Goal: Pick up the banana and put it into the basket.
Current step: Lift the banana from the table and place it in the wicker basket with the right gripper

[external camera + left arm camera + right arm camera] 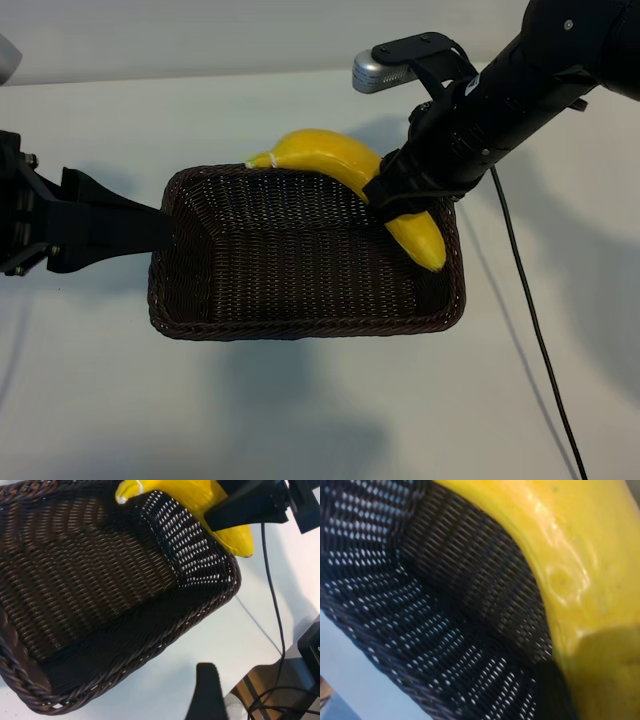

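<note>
The bright yellow banana hangs over the far right corner of the dark brown wicker basket. Its pale stem tip pokes past the far rim, and its other end dips inside near the right wall. My right gripper is shut on the banana's middle. The right wrist view shows the banana close against the basket's weave, with one dark finger beside it. My left gripper sits at the basket's left end, jaws wide. Only one finger shows in its wrist view, apart from the basket wall.
A black cable trails across the white table to the right of the basket. The table's edge lies close to the left gripper's finger. Bare tabletop runs in front of the basket.
</note>
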You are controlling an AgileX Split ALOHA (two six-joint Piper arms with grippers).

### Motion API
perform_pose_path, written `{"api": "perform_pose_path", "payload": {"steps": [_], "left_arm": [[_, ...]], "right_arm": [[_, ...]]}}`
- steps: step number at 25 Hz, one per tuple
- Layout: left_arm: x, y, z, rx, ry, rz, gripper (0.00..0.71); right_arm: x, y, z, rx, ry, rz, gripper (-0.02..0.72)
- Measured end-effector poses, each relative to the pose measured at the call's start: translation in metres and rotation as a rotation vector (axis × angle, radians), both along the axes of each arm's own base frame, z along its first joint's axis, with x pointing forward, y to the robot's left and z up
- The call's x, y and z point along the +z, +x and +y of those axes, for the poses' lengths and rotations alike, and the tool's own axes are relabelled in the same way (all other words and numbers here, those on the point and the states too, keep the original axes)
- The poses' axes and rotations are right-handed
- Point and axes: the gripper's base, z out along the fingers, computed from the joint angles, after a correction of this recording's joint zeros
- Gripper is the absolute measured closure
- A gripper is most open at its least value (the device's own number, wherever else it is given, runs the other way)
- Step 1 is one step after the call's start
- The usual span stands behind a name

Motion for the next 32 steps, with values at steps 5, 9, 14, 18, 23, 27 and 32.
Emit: {"api": "perform_pose_path", "payload": {"steps": [5,9,14,18,23,27,32], "left_arm": [[0.0,0.0,0.0,0.0,0.0,0.0,0.144],[0.0,0.0,0.0,0.001,0.0,0.001,0.144],[0.0,0.0,0.0,0.001,0.0,0.001,0.144],[0.0,0.0,0.0,0.001,0.0,0.001,0.144],[0.0,0.0,0.0,0.001,0.0,0.001,0.144],[0.0,0.0,0.0,0.001,0.0,0.001,0.144],[0.0,0.0,0.0,0.001,0.0,0.0,0.144]], "right_arm": [[-0.016,0.004,0.006,-0.001,-0.009,0.037,0.287],[-0.017,0.002,0.011,0.008,0.004,0.031,0.287],[-0.017,0.001,0.011,0.056,-0.005,0.022,0.287],[-0.019,-0.001,0.008,0.094,-0.039,0.023,0.245],[-0.019,-0.001,0.008,0.078,-0.046,0.03,0.027],[-0.017,-0.002,0.005,0.074,-0.069,0.035,0.003],[0.006,-0.009,-0.003,0.066,-0.085,-0.027,0.141]]}}
